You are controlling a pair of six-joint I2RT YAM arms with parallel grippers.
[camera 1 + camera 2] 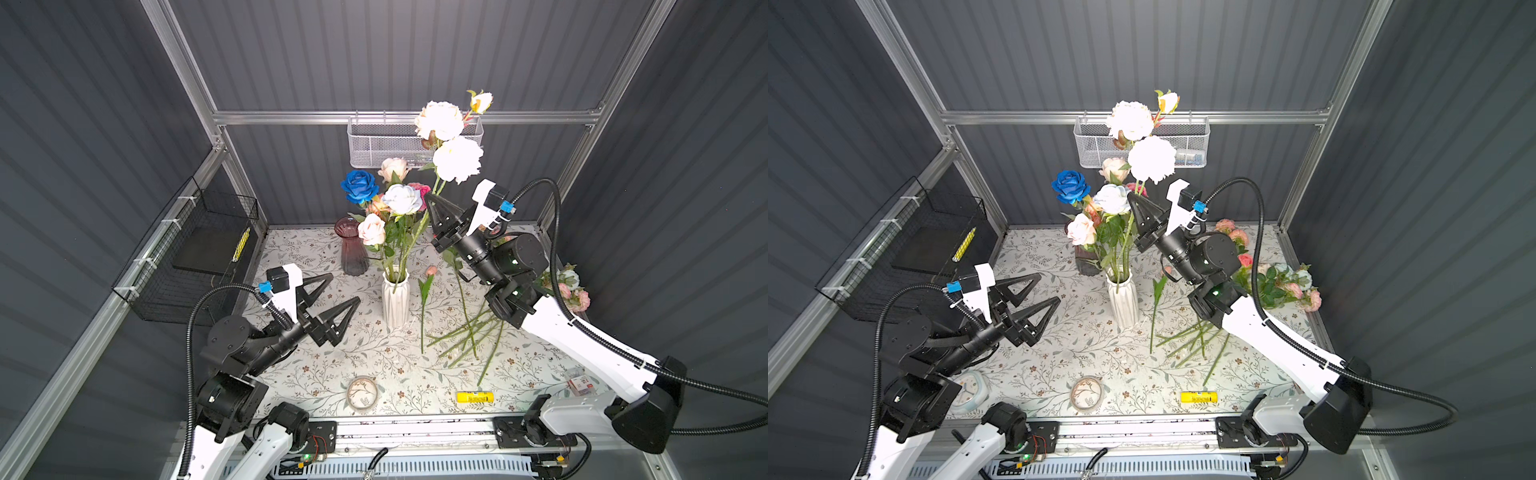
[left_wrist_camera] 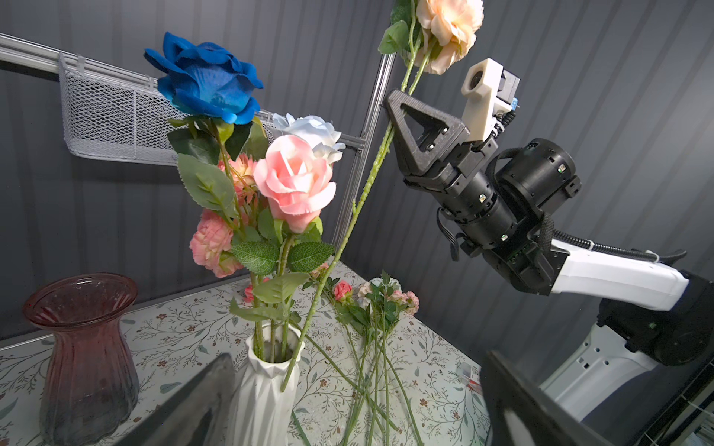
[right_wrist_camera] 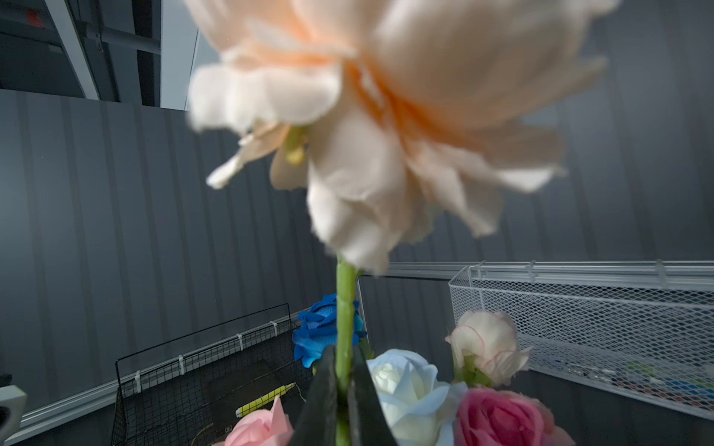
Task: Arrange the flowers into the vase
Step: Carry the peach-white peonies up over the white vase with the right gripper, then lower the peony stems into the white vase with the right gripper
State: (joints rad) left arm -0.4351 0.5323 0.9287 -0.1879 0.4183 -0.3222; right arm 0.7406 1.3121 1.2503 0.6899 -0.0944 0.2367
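Observation:
The white ribbed vase (image 1: 395,305) (image 1: 1123,303) (image 2: 266,390) stands mid-table holding several flowers, among them a deep blue rose (image 1: 360,186) (image 2: 206,77) and a pink rose (image 2: 295,181). My right gripper (image 1: 429,198) (image 1: 1132,198) (image 3: 344,361) is shut on the green stem of a tall cream peony spray (image 1: 457,160) (image 3: 386,116), above and right of the vase. In the left wrist view that stem's lower end (image 2: 288,370) crosses the vase rim on the outside. My left gripper (image 1: 344,288) (image 2: 355,357) hangs open and empty, left of the vase. More flowers (image 1: 469,332) (image 1: 1281,282) lie at the table's right.
A dark red glass vase (image 1: 351,249) stands behind and left of the white one. A white mesh basket (image 1: 382,145) hangs on the back wall, a black wire basket (image 1: 199,257) on the left wall. A tape roll (image 1: 362,392) and a yellow tube (image 1: 473,397) lie near the front.

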